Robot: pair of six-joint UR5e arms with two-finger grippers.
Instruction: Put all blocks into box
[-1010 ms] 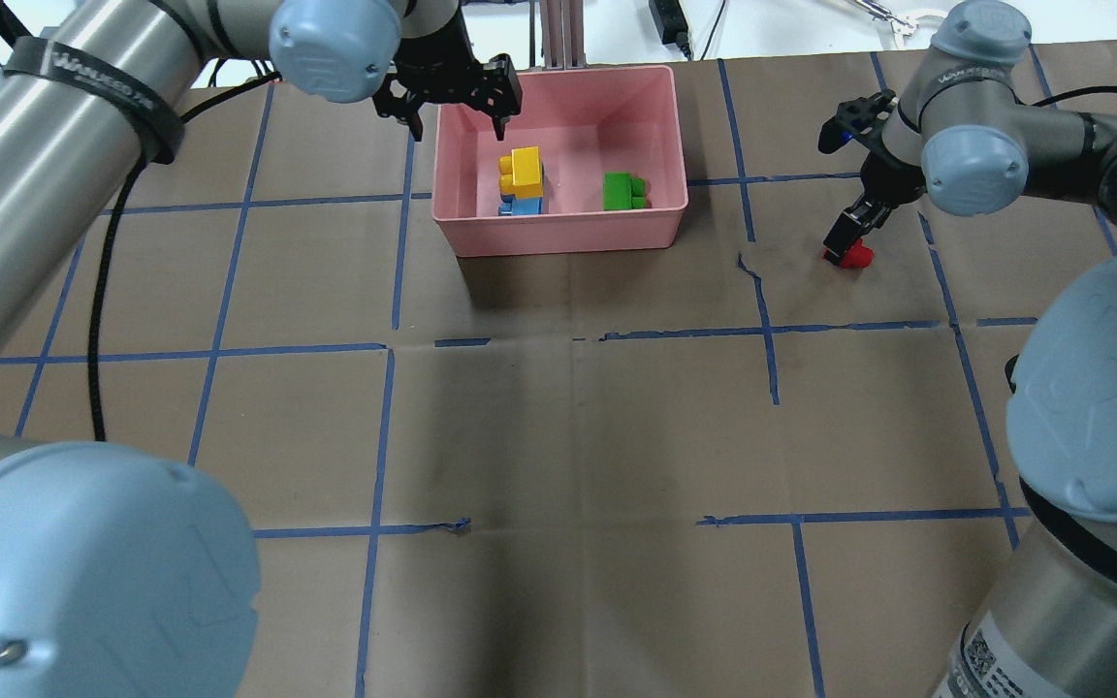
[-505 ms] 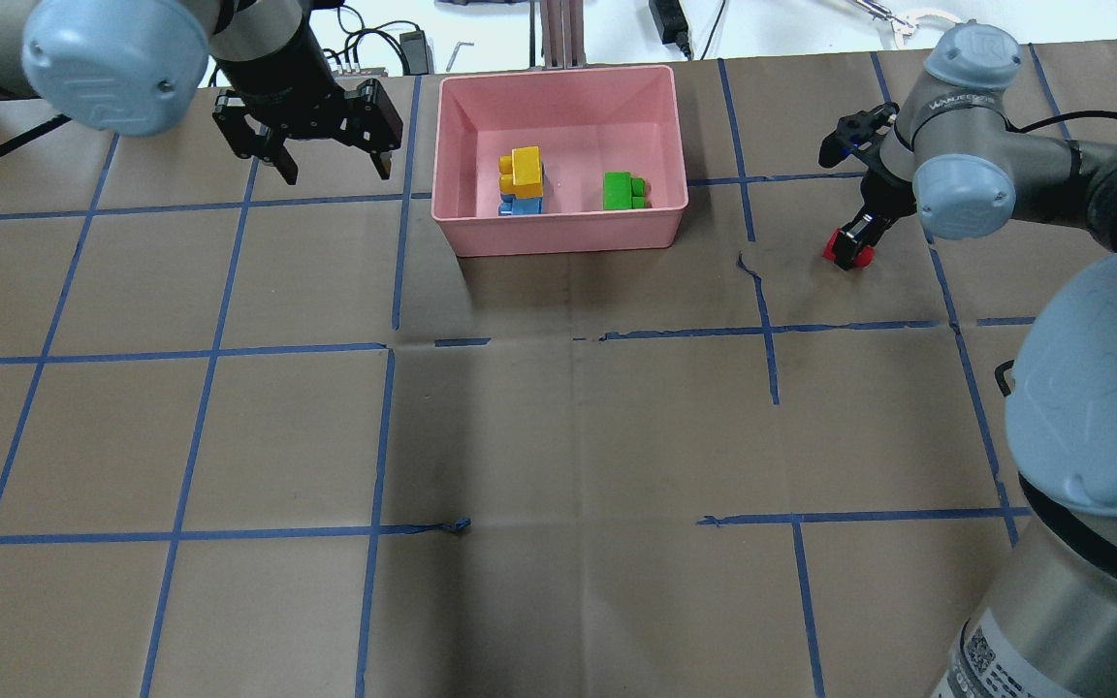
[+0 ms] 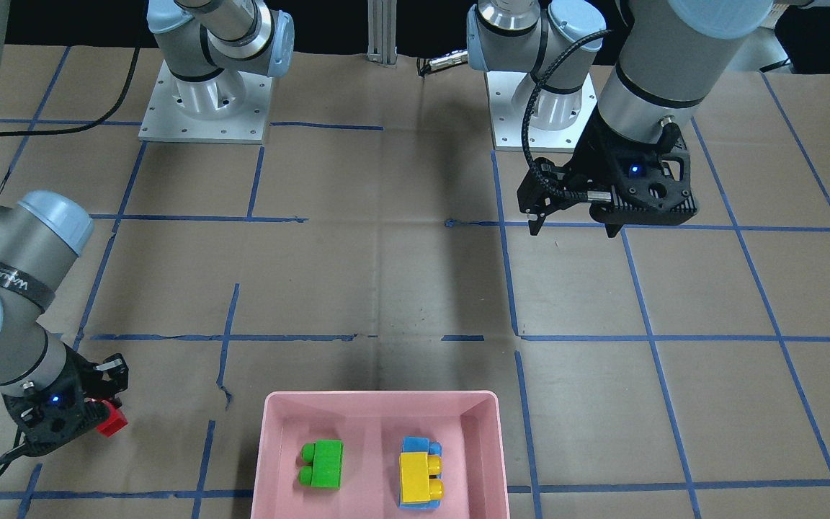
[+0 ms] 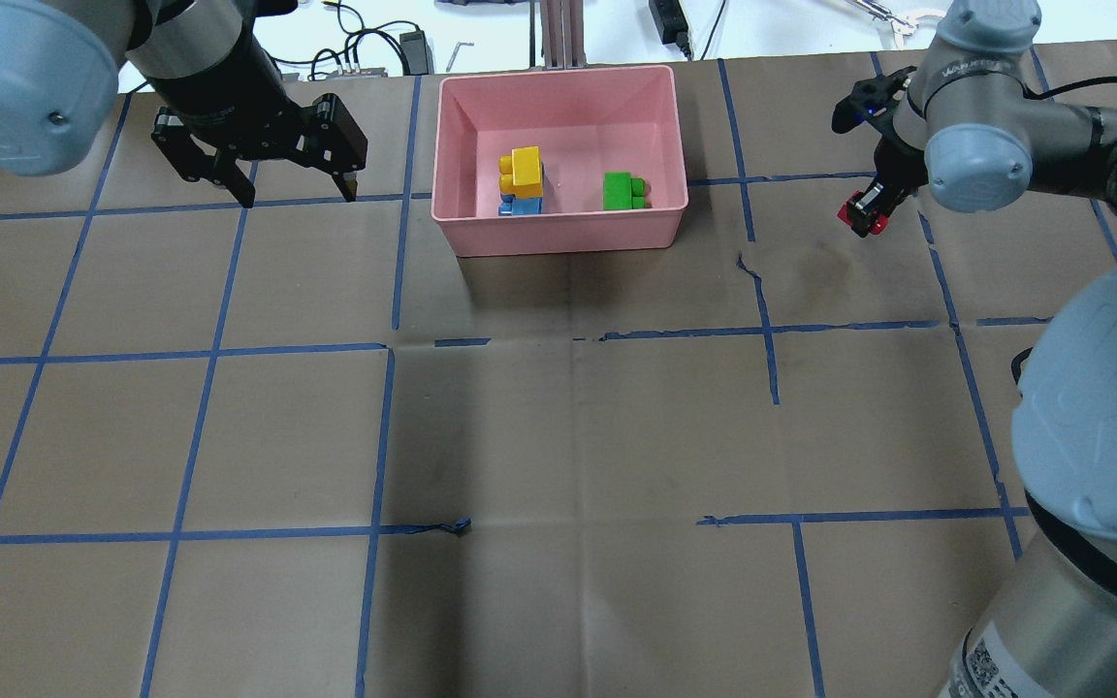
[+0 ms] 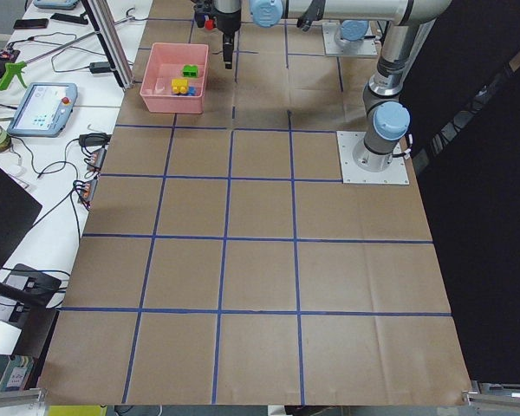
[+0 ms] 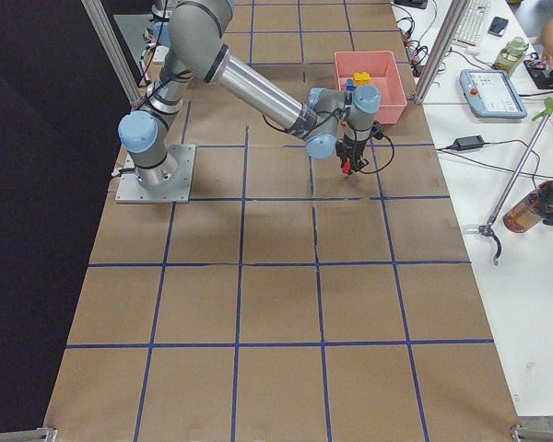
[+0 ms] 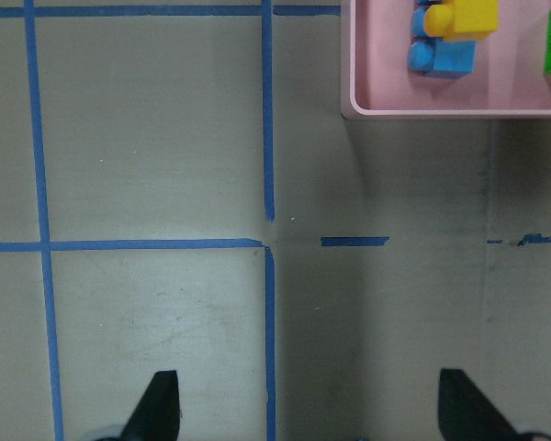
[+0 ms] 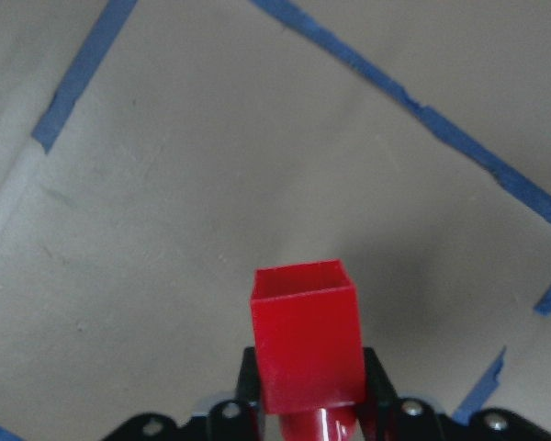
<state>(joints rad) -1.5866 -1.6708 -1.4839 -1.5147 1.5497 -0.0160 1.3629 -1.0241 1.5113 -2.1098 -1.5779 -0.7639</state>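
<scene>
The pink box (image 4: 660,208) stands at the table's far side. In it the yellow block (image 4: 525,167) lies on the blue block (image 4: 520,206), and the green block (image 4: 622,191) lies to their right. They also show in the front view: box (image 3: 267,461), yellow (image 3: 418,477), blue (image 3: 416,445), green (image 3: 323,463). My right gripper (image 4: 867,215) is shut on the tiny red block (image 8: 306,334) and holds it above the table, right of the box; the red block shows in the front view (image 3: 111,420). My left gripper (image 4: 292,189) is open and empty, left of the box.
Brown paper with a blue tape grid (image 4: 384,344) covers the table. Cables and a power adapter (image 4: 667,17) lie beyond the far edge. A tablet (image 5: 42,106) and tools lie on the side bench. The arm bases (image 3: 202,108) stand at the robot's side.
My left gripper has moved from over the box's left rim out to the left, open. My right gripper has lifted the red block off the table and moved slightly away.
</scene>
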